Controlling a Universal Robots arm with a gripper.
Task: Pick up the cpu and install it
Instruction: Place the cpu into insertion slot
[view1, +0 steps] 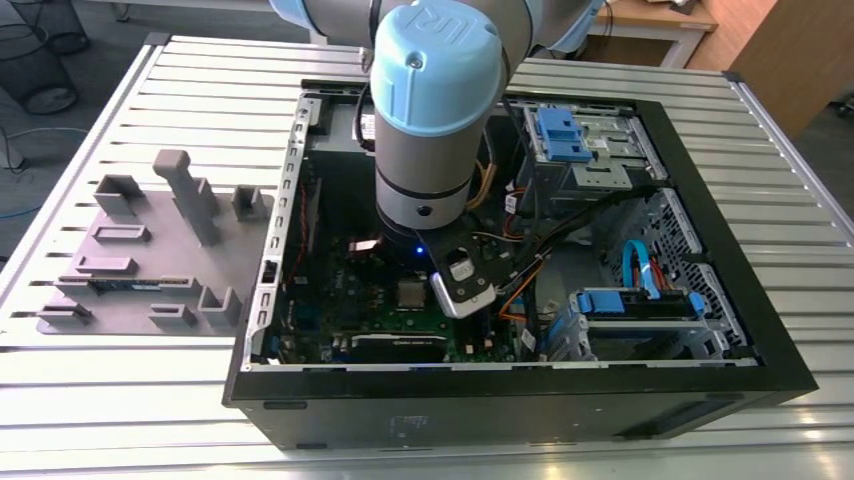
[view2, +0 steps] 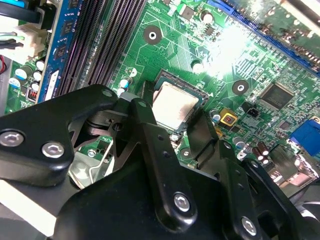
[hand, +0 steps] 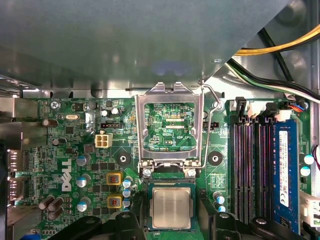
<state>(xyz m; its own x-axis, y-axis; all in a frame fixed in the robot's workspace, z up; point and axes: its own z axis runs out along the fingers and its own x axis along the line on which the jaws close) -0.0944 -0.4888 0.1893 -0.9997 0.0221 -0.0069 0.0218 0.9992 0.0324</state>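
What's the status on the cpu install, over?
Gripper open, straddling the cpu. The cpu lies flat in its socket. Frame lid hinged up, clear of it.

arm (view1: 430, 90): upright column, reaching straight down, pale blue joint cap on top
wrist (view1: 422, 205): vertical, tool end facing down
gripper (view2: 172, 120): black, low, pointing down
fingers (view2: 150, 135): spread apart, clear gap between them

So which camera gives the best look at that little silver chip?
The first wrist view: the cpu faces the camera squarely, whole top visible. The second wrist view shows it slanted and partly covered; the exterior view, just a tiny pale square.
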